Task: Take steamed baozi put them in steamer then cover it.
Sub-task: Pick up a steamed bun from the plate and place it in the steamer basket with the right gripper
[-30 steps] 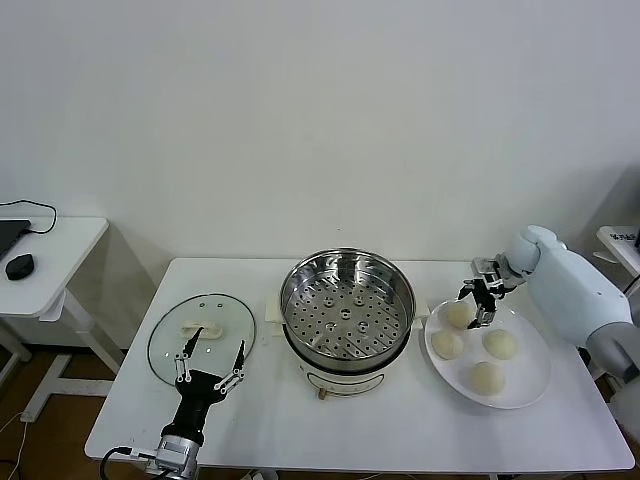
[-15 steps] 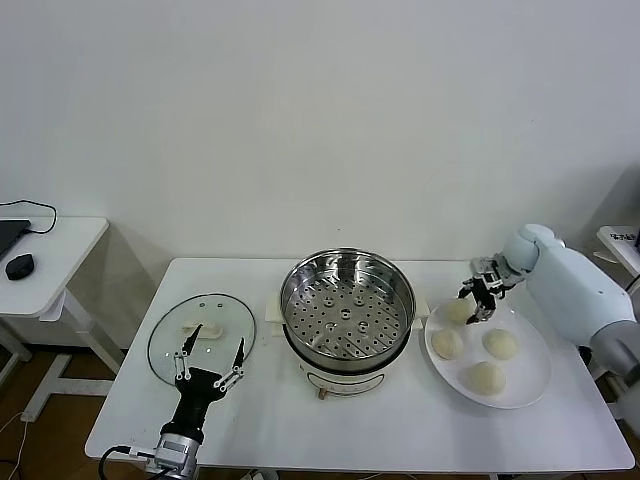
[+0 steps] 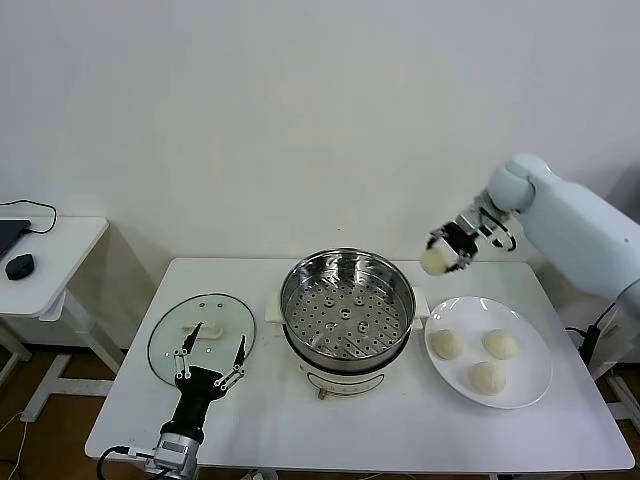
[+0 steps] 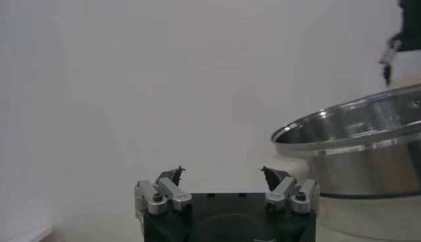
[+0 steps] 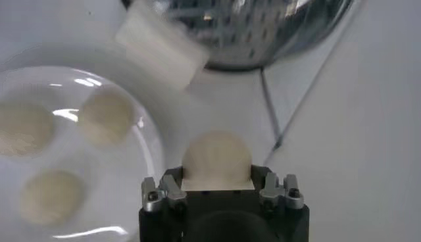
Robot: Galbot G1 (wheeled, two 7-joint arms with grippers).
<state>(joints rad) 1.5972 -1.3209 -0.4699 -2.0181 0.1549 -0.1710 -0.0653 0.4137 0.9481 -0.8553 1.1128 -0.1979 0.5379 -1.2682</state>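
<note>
Cream-white baozi [image 3: 437,261], shiny perforated steel steamer [image 3: 346,305], white plate [image 3: 520,385].

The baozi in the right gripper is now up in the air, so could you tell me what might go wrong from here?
1. The right gripper holds the baozi beside the steamer, not over it; a slip could drop it outside.
2. The soft bun might deform between the fingers.
3. A low approach could clip the steamer's rim.

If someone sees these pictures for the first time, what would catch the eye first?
Probably the right end effector, raised above the table's right side with one baozi gripped in it. Next, the shiny steamer at the centre, uncovered and empty, with three buns on the plate to its right and the cover lying flat on its left.
</note>
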